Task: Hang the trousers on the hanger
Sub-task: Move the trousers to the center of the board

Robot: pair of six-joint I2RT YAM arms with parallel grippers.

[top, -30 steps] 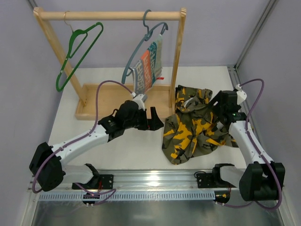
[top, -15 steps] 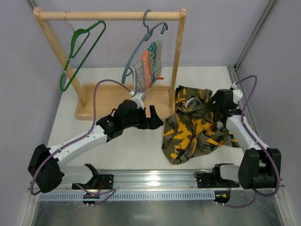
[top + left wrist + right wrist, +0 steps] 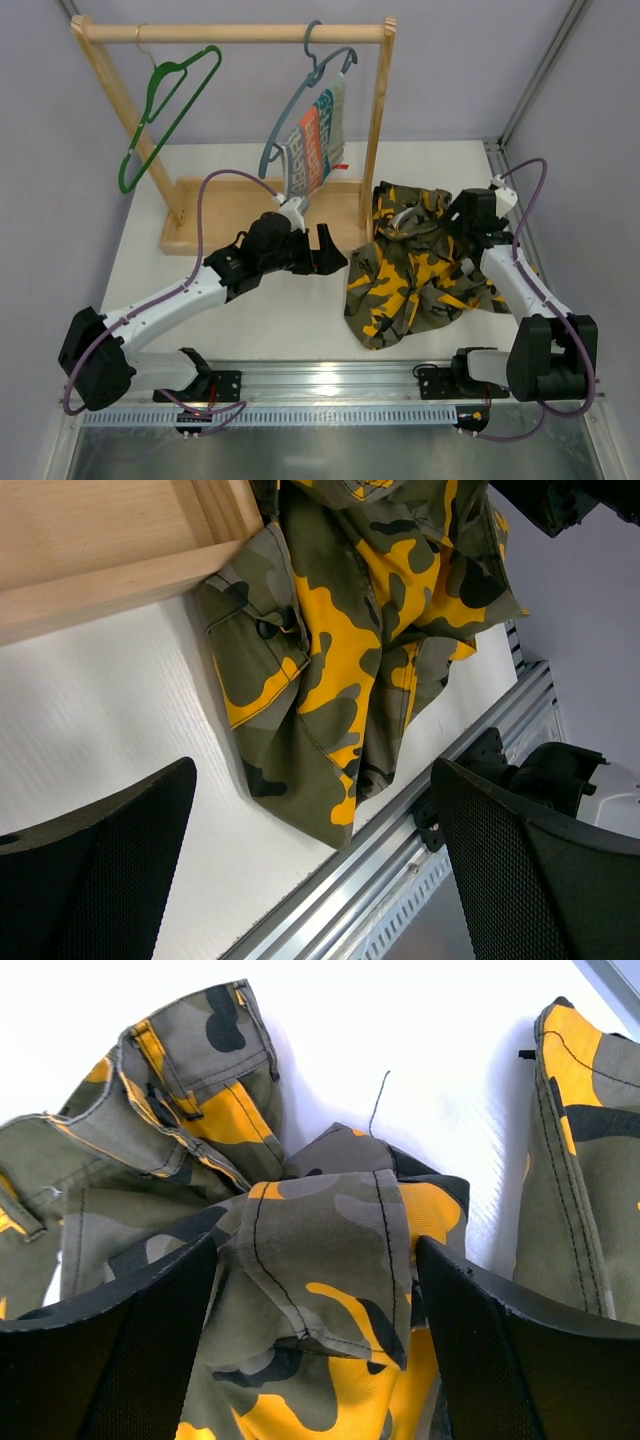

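On the table's [image 3: 250,310] right side, the open right gripper [image 3: 312,1345] is straddling a raised fold of the crumpled trousers [image 3: 415,275] for the pick-up, likely needing to clamp next, while the open, empty left gripper [image 3: 328,256] is hovering centrally and the hanger [image 3: 165,110] is hanging far left.

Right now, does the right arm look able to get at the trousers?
Probably yes. The right gripper hangs open right over the trousers, its fingers either side of a raised fold, with nothing between them and the cloth.
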